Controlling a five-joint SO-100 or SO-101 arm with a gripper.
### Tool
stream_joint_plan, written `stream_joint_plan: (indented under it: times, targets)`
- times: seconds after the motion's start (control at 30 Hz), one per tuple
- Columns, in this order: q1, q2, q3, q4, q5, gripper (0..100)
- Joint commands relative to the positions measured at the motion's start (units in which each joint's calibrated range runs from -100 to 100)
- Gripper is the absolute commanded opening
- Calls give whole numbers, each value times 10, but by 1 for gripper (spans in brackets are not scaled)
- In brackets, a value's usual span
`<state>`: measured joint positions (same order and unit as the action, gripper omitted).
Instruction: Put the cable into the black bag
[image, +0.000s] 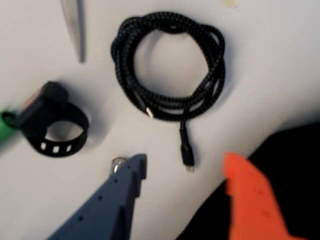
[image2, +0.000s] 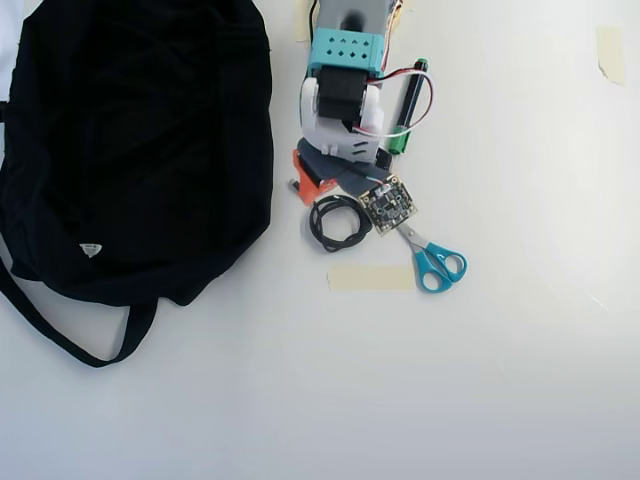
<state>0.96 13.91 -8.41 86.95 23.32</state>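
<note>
Cable (image: 169, 67) lies coiled flat on the table just ahead of my gripper (image: 185, 167), its short plug end trailing back toward the gap between my spread, empty jaws, with the black bag (image2: 140, 150) off beside it.

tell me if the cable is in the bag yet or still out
Out. The cable lies coiled on the white table, apart from the black bag; the open gripper hovers by its plug end.
</note>
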Motion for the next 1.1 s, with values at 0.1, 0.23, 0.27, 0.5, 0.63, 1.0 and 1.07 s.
stream_joint_plan:
  times: [0.1, 0.23, 0.27, 0.5, 0.63, 1.0, 1.07]
  targets:
    - [-5, 58, -105, -6, 1, 25]
    - [-7, 94, -148, -6, 1, 24]
    - [-8, 102, -156, -6, 1, 24]
    - [-15, 145, -196, -7, 0, 25]
    - [-16, 166, -203, -7, -4, 25]
    - [-25, 183, -203, -7, -17, 25]
    - [-25, 184, -203, -9, -17, 25]
